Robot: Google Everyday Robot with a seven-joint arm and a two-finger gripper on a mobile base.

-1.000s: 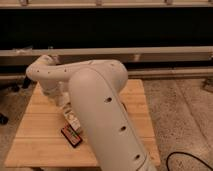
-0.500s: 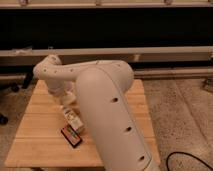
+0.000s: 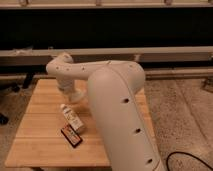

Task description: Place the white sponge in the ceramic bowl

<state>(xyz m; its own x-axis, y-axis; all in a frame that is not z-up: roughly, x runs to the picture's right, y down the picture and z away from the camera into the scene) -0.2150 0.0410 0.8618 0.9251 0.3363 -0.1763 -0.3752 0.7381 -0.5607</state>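
The white sponge and the orange-red ceramic bowl do not show in the camera view; my white arm point(image 3: 120, 110) covers the middle and right of the wooden table point(image 3: 37, 137). My gripper point(image 3: 76, 95) hangs at the end of the arm's bent wrist, low over the table's back middle, just above a white labelled carton.
A white labelled bottle-like carton point(image 3: 73, 119) lies on the table below the gripper. A dark flat packet point(image 3: 71, 136) with red marks lies in front of it. A dark shelf front and a grey rail point(image 3: 165, 51) run behind the table. A black cable point(image 3: 187, 159) lies on the speckled floor.
The arm's wrist and elbow have swung a little to the right and back over the table. The carton and the dark packet have not moved.
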